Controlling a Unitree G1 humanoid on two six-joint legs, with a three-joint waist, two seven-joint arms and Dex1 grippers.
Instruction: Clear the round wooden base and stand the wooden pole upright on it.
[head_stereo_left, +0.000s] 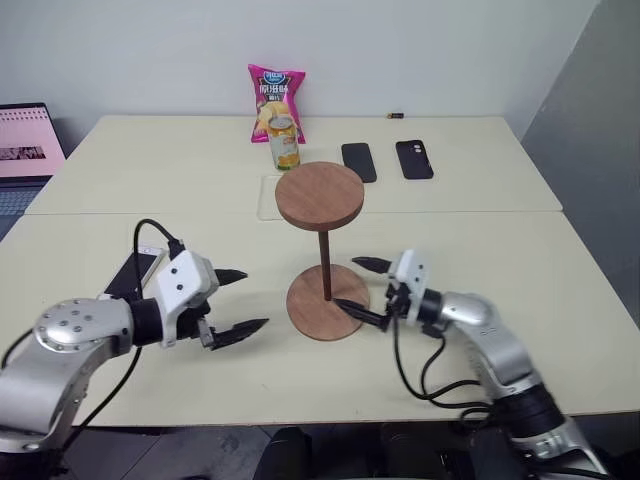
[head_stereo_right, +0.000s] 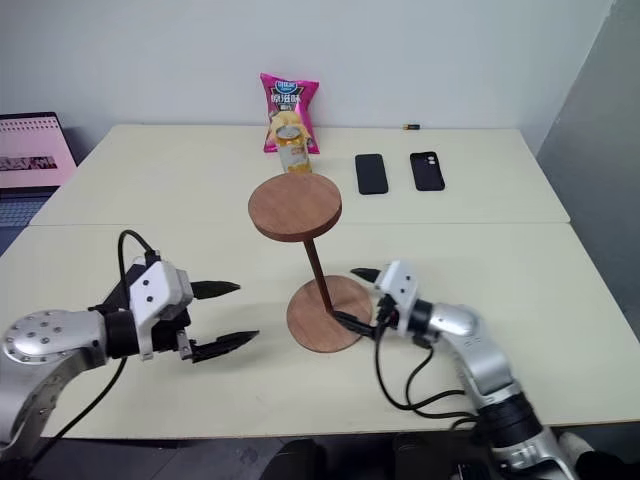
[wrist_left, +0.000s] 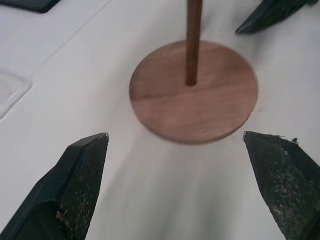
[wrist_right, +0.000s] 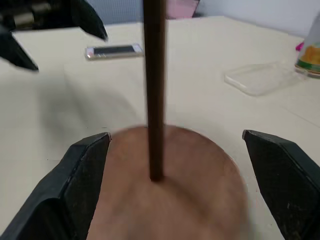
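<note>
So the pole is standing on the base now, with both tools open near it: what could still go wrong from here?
1. The right tool is open with its fingers either side of the round wooden base; pulling back carelessly could clip it or the wooden pole and tip it.
2. The pole carries a wide disc on top and leans a little in the right eye view, so it may topple easily.
3. The left tool, also open, points at the base; any advance could knock it.

The pale table (head_stereo_left: 480, 250) bears the round wooden base (head_stereo_left: 325, 300), phones, can, crisp bag
</note>
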